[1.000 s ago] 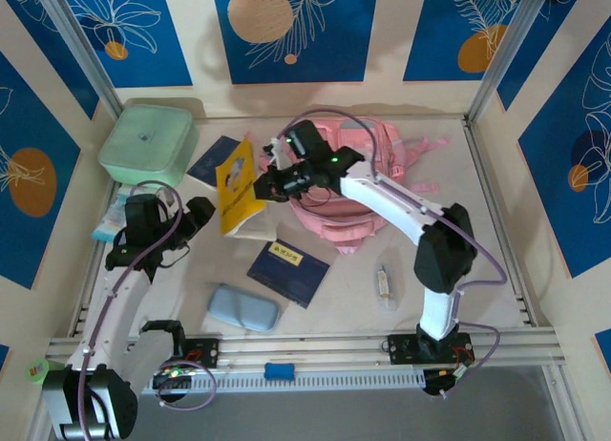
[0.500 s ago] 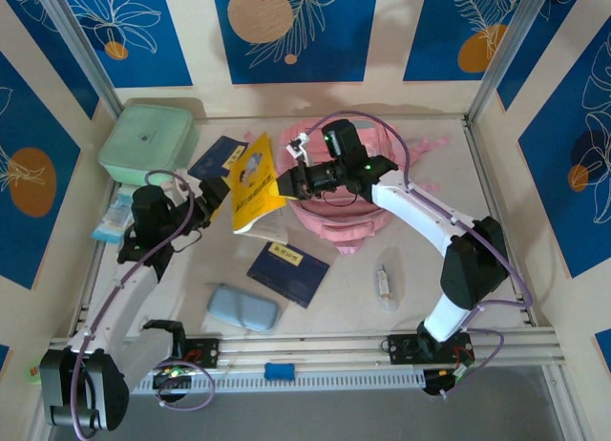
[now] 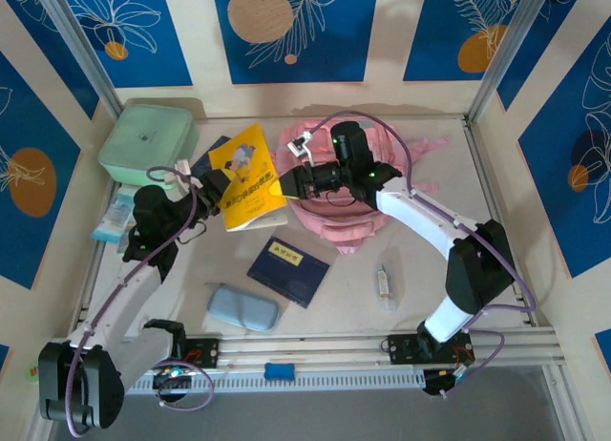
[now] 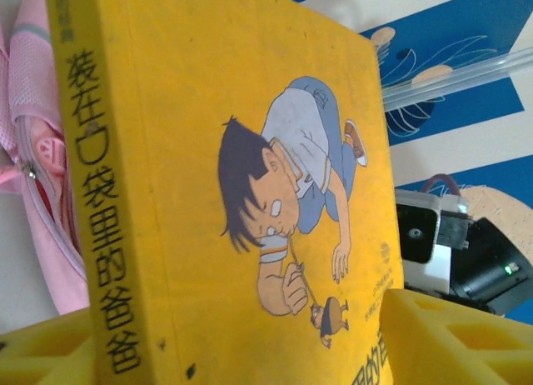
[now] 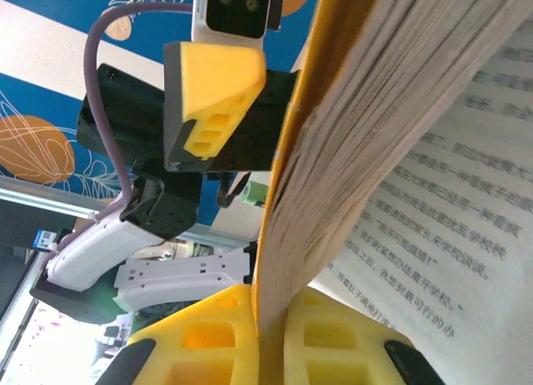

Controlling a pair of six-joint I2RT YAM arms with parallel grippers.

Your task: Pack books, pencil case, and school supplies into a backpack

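Now the thin yellow paper booklet (image 3: 246,174) hangs in the air above the surface (image 3: 353,303), just beside the pink fabric backpack (image 3: 329,226). The right tool (image 3: 280,185) is closed tight on the booklet's edge nearest the backpack. The left tool (image 3: 212,185) has its jaws apart on both sides of the opposite edge; whether they press on it, I cannot tell. I judge the booklet to be light but floppy, with a smooth cover, so it can bend and its pages can fan open. It is better to grip it near the spine, where it is stiffest.
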